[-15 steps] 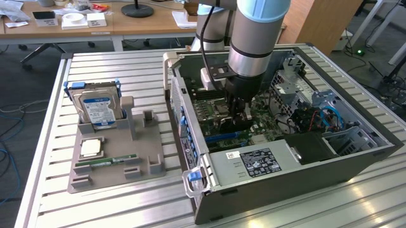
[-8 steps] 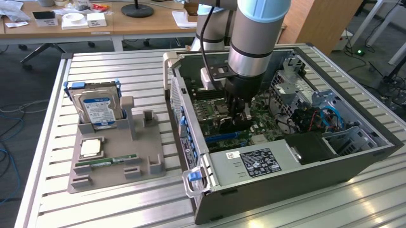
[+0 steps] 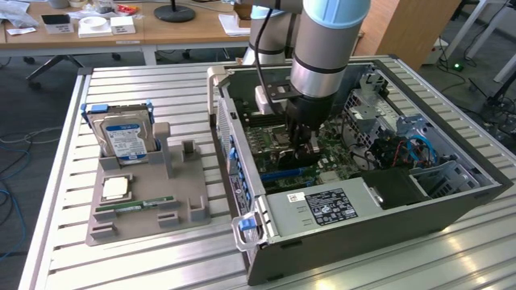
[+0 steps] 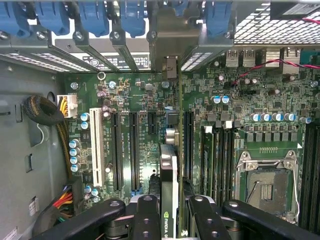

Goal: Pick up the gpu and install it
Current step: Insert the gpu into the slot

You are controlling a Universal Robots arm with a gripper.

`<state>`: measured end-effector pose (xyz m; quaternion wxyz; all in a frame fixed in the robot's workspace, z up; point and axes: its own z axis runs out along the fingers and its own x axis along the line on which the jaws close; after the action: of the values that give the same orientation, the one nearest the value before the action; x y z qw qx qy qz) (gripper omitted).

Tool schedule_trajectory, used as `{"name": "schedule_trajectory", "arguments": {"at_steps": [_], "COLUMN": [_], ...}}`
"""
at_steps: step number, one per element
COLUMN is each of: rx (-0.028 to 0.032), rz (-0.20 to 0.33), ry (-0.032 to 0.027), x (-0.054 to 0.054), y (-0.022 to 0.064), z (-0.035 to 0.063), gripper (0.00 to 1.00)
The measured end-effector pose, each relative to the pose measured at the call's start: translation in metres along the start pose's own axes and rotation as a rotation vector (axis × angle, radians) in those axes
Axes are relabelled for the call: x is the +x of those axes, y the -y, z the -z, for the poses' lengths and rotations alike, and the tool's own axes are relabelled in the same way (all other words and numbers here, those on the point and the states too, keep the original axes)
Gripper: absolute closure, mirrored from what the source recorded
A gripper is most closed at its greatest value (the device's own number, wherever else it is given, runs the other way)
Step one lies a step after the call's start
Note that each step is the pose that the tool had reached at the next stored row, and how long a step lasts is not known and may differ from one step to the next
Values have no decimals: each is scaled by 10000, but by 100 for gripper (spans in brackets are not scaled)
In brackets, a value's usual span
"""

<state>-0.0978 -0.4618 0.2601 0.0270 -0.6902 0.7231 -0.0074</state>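
Exterior view: a ribbed aluminium table (image 3: 145, 260) with long bright slats carries a grey moulded tray (image 3: 190, 211) on that view's left and, just beside it, an open dark steel computer case (image 3: 363, 229) lying on its side. In the tray a narrow green memory stick (image 3: 133, 206) lies flat near the front, and a silver hard drive (image 3: 125, 142) with a blue-white label stands on edge behind it. Beyond the table are dark floor with loose cables (image 3: 16, 157) and wooden desks (image 3: 161, 30) carrying a roll of tape (image 3: 93, 22). A grey arm (image 3: 322, 54) reaches down into the case. In the wrist view the hand (image 4: 175, 222) is closed partway on the gpu (image 4: 169, 175), its black jointed fingers (image 4: 147, 215) pressing the card's two flat faces. The thin dark card is seen edge-on above the green motherboard (image 4: 250, 110). Its long axis runs parallel to the black expansion slots (image 4: 134, 145) and points toward the blue plastic clips (image 4: 95, 15) at the case wall. Whether its lower edge touches a slot cannot be told.
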Motion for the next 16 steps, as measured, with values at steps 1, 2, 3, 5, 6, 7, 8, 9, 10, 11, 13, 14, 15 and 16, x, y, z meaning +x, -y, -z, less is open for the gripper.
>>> {"name": "schedule_trajectory", "arguments": {"at_steps": [1, 2, 3, 5, 6, 7, 8, 9, 10, 11, 13, 14, 15, 16], "rx": [-7, -16, -30, -73, -98, -123, -139, -142, -144, -144, -144, -144, -144, -144], "rz": [2, 0, 0, -1, -2, -4, -5, -6, -6, -4, -4, -4, -4, -5], "ry": [1, 0, -3, -5, -6, -7, -10, -10, -10, -7, 3, 7, 11, 14], "x": [0, 0, 0, 0, 0, 0, 0, 0, 0, 0, 0, 0, 0, -1], "y": [3, 6, 11, 17, 19, 19, 18, 18, 18, 20, 23, 26, 28, 29], "z": [-4, -7, -11, -15, -17, -18, -18, -17, -18, -19, -21, -22, -24, -26], "gripper": [73, 73, 73, 73, 73, 73, 73, 73, 73, 73, 73, 73, 73, 73]}}
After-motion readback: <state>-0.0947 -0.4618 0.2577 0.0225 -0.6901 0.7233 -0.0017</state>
